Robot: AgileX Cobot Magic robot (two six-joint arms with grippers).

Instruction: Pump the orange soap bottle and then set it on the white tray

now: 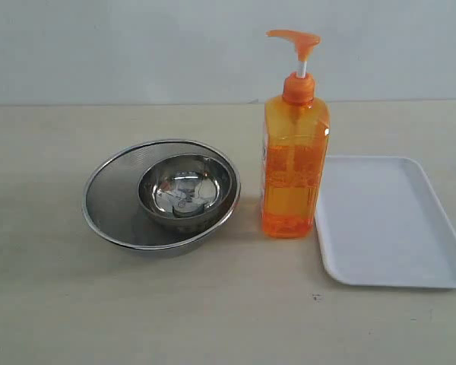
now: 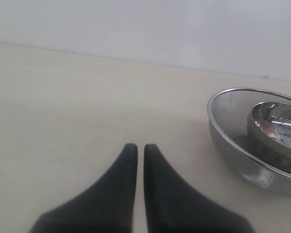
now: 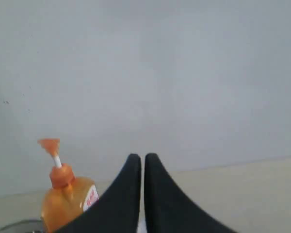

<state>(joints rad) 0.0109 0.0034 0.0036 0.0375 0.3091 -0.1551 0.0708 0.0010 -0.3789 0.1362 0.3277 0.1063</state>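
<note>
Pumping is judged not yet begun; the fingers (image 2: pixel 123 174) of left gripper (image 2: pixel 140 147) and right gripper (image 3: pixel 142 157) are pressed together, empty. The pump head (image 1: pixel 295 38) of the orange soap bottle (image 1: pixel 292 175) must be approached.

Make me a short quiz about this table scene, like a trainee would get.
1. True or false: the orange soap bottle stands on the white tray.
2. What sits inside the mesh steel bowl? A) a smaller steel bowl B) a sponge C) a cup
3. Are the left gripper and right gripper open or shut?
Key: 1 false, it stands beside the tray; 2 A; 3 both shut, holding nothing.
</note>
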